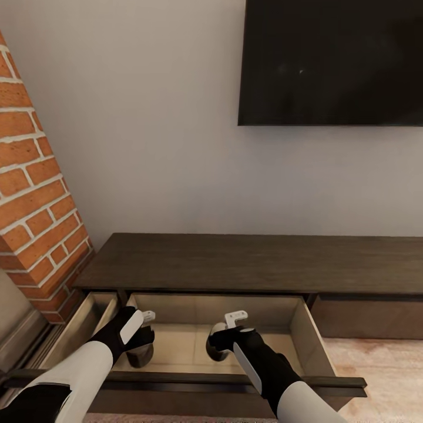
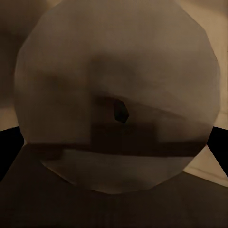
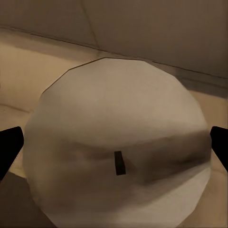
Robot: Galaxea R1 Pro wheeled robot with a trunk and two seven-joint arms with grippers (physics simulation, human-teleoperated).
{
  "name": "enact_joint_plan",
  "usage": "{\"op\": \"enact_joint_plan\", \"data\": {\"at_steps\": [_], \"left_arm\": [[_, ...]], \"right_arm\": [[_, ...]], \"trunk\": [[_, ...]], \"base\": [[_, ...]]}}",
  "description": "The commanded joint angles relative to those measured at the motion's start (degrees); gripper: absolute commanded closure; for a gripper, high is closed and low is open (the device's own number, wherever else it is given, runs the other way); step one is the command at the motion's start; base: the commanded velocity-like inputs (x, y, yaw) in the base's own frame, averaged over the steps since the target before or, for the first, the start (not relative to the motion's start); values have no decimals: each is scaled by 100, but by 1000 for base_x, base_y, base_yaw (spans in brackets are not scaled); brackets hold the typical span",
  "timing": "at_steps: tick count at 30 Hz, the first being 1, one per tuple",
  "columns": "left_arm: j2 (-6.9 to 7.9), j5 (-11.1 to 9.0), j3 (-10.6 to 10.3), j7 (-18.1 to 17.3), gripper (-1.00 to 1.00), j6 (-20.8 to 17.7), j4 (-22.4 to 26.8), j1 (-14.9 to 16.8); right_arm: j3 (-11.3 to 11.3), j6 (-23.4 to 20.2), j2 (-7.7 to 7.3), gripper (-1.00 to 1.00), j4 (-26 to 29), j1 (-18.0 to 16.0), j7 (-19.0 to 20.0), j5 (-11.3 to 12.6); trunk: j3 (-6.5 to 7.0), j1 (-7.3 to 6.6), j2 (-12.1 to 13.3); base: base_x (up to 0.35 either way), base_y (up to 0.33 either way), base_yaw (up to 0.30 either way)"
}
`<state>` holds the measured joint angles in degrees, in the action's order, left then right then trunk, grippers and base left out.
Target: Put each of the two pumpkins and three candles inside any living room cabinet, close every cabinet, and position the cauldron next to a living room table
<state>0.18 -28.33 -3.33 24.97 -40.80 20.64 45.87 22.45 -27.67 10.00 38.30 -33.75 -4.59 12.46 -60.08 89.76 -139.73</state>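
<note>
A pale wall (image 1: 164,147) fills the background, with a dark television screen (image 1: 332,61) mounted at the upper right and a brick fireplace (image 1: 35,200) slanting down the left. Below them runs the long dark-brown cabinet (image 1: 252,261), its wide drawer (image 1: 305,335) pulled out and showing a pale beige lining. Both arms reach down into that drawer. The left gripper (image 1: 141,346) is closed on a candle (image 1: 141,354), whose flat grey-brown top looms large in the left wrist view (image 2: 116,95). The right gripper (image 1: 218,346) seems likewise clamped around a second candle (image 1: 214,351), its black fingertips (image 3: 9,147) flanking the cylinder's top (image 3: 118,152), though contact is hard to confirm.
</note>
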Motion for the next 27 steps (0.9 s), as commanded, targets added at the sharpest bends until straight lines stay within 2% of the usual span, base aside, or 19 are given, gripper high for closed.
{"op": "enact_joint_plan", "data": {"at_steps": [1, 9, 16, 18, 27], "left_arm": [[0, 3, -1, -1, 100, 1, 1, 1], [88, -8, 17, -2, 100, 0, 56, -104], [156, -15, 26, -1, 100, -7, 200, -130], [157, -15, 26, -1, 100, -7, 202, -131], [164, -18, 28, -17, 100, 8, 204, -131]], "right_arm": [[2, 34, 0, 100, 4, 0, 2, 2], [7, 41, -15, 100, -7, -66, -7, 23], [14, 42, -15, 100, 1, -88, -7, 20], [14, 42, -15, 100, 1, -88, -7, 20], [14, 42, -15, 100, -3, -88, -7, 20]], "trunk": [[-18, 22, -42], [-36, 44, -81], [-163, 192, -351], [-207, 197, -354], [-207, 197, -354]], "base": [[0, 0, 0], [0, 0, 0], [0, 0, 0], [0, 0, 0], [47, 0, 0]]}}
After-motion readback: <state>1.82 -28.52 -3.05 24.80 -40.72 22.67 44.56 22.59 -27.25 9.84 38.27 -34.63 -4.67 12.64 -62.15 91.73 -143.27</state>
